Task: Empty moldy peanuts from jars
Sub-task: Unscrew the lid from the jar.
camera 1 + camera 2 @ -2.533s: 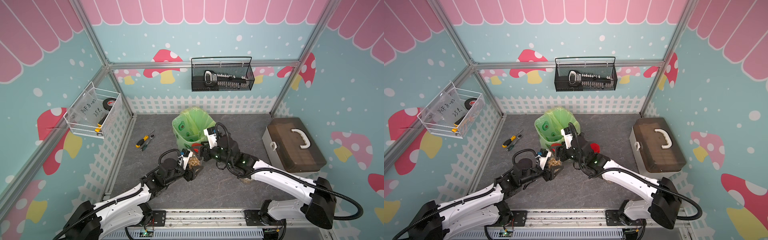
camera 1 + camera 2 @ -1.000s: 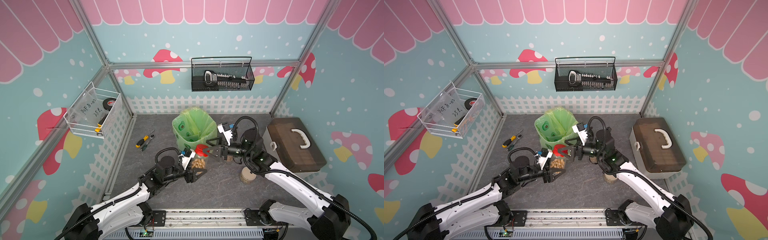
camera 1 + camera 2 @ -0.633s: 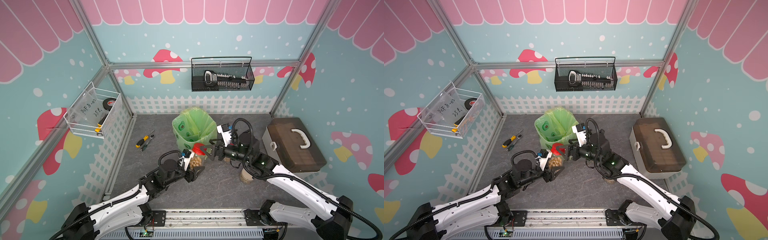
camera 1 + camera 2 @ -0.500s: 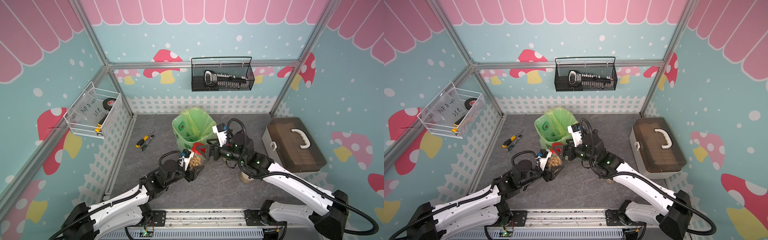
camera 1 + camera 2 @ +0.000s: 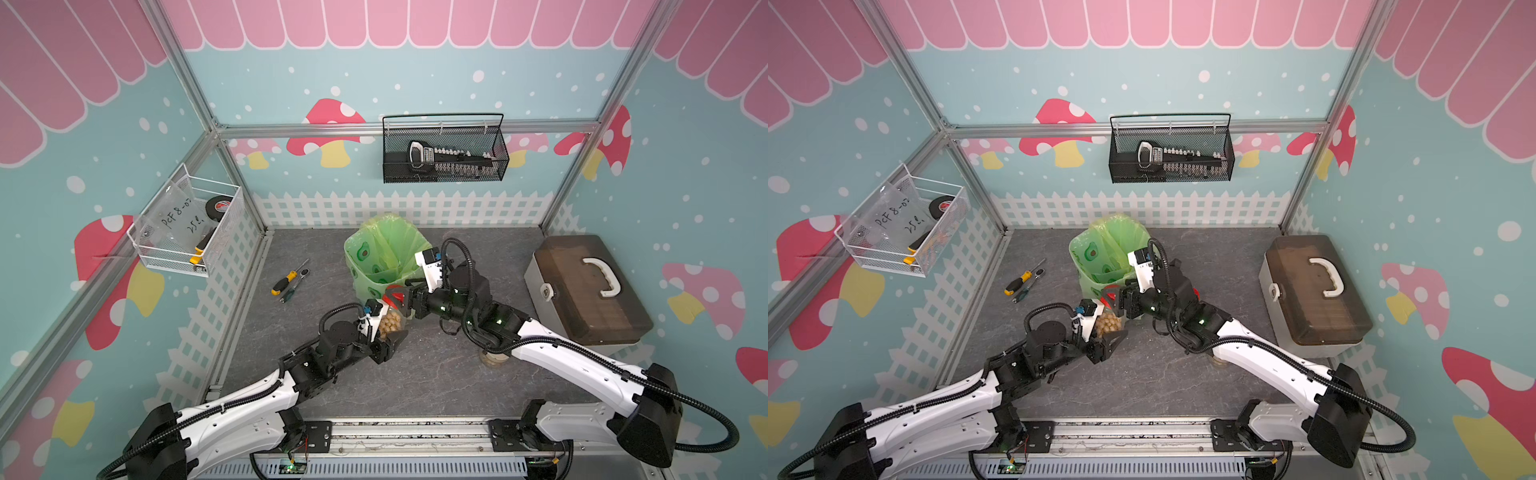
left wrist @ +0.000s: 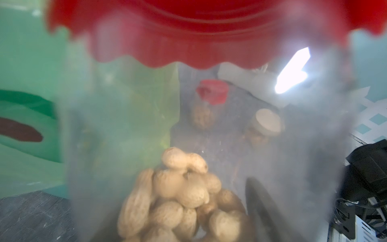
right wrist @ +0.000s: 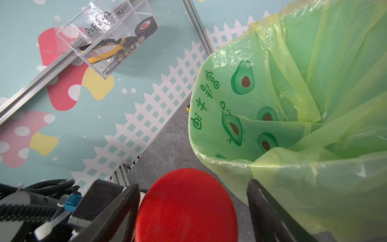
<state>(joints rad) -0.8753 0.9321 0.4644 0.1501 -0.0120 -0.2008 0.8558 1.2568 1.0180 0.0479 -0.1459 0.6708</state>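
Observation:
My left gripper (image 5: 386,328) (image 5: 1106,330) is shut on a clear jar (image 5: 390,326) (image 5: 1109,324) that stands upright just in front of the green bin. Moldy peanuts (image 6: 178,194) fill its lower half. One dark finger (image 6: 261,209) shows through the jar wall. My right gripper (image 5: 401,301) (image 7: 192,184) straddles the jar's red lid (image 7: 186,205) (image 5: 395,297). One finger is against the lid's rim, and a thin gap is left at the other. Through the held jar I see a second red-lidded jar (image 6: 211,94) and a beige-lidded jar (image 6: 267,122).
The bin lined with a green avocado-print bag (image 5: 382,253) (image 7: 293,104) stands right behind the held jar. The beige-lidded jar (image 5: 494,359) sits partly under my right forearm. A brown toolbox (image 5: 586,286) is at the right and screwdrivers (image 5: 291,280) lie at the left.
My right gripper has swung in from the right onto the jar's red lid, and its jaws are closing around it. The left gripper still holds the jar in nearly the same place.

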